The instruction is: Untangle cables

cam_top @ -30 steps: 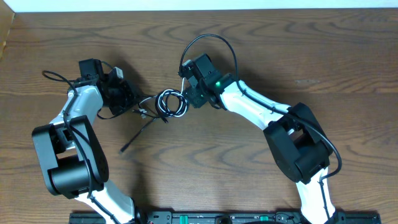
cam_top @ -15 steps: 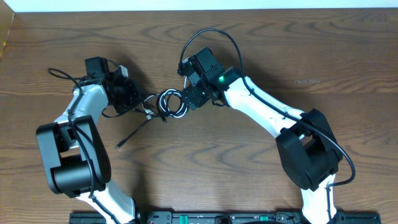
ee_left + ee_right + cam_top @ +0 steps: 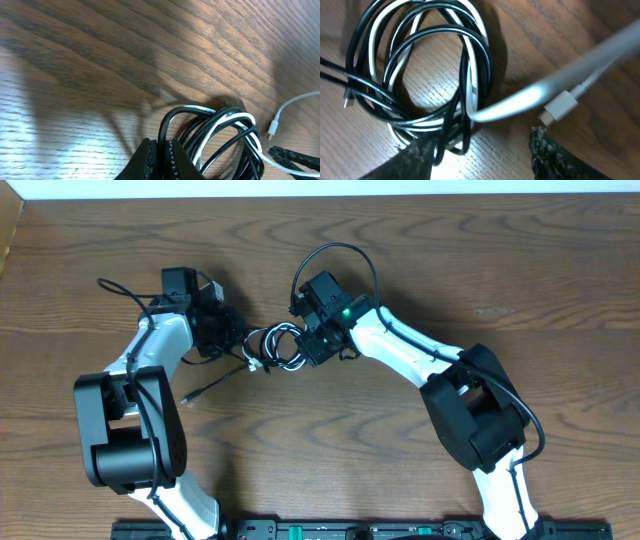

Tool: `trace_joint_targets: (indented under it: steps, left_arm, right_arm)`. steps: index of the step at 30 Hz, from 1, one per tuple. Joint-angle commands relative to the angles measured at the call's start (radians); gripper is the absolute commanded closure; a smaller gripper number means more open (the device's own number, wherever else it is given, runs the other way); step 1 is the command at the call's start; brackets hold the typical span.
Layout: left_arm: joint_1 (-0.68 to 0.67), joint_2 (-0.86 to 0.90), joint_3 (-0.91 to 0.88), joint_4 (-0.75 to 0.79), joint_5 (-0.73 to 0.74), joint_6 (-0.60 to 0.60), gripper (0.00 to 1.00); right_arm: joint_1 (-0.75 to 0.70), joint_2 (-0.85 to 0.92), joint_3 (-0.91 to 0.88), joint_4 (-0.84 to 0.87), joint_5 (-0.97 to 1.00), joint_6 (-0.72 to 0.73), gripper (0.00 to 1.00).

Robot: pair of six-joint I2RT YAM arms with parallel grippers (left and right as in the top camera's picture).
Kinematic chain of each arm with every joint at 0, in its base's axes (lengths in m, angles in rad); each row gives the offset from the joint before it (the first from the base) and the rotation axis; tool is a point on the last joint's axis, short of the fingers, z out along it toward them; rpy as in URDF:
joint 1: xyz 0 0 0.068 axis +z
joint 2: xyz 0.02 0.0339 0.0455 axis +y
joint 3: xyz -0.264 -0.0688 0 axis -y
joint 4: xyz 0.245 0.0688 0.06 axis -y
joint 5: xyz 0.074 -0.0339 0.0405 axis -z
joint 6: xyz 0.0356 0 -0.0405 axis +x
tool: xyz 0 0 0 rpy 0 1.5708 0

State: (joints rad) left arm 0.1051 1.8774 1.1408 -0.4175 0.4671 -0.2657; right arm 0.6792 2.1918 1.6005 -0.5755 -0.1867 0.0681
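The cables lie knotted in a small coil of black and white loops between my two grippers. My left gripper sits at the coil's left edge. In the left wrist view it is shut on one black strand that rises from the coil. My right gripper is at the coil's right edge. In the right wrist view it stands open, with the coil's rim lying over its left finger. A white plug rests near the right finger.
A loose black cable tail runs down-left from the coil across the wooden table. Thick arm wires loop above the right wrist and left of the left wrist. The table's far edge runs along the top.
My left arm has swung right, bringing its gripper close to the coil, and the black tail has slid up and left. The right gripper has shifted slightly at the coil's right edge.
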Motion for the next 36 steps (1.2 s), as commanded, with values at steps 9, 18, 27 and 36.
trace_joint_targets:
  steps: [9,18,27,36]
  left_arm:
    - [-0.013,-0.02,-0.001,0.002,-0.016,-0.002,0.9]
    - [-0.013,-0.02,-0.001,0.002,-0.016,-0.002,0.87]
    - [-0.013,-0.02,-0.001,0.002,-0.016,-0.002,0.87]
    - [-0.013,-0.02,-0.001,0.005,-0.016,-0.002,0.87]
  right_arm:
    - [0.016,0.019,0.0,0.011,0.005,0.024,0.76]
    - [0.026,0.019,0.0,0.011,0.037,0.024,0.86]
    - [0.032,0.02,0.0,0.026,0.039,0.02,0.99]
    - [0.037,0.02,-0.02,0.061,0.039,0.02,0.99]
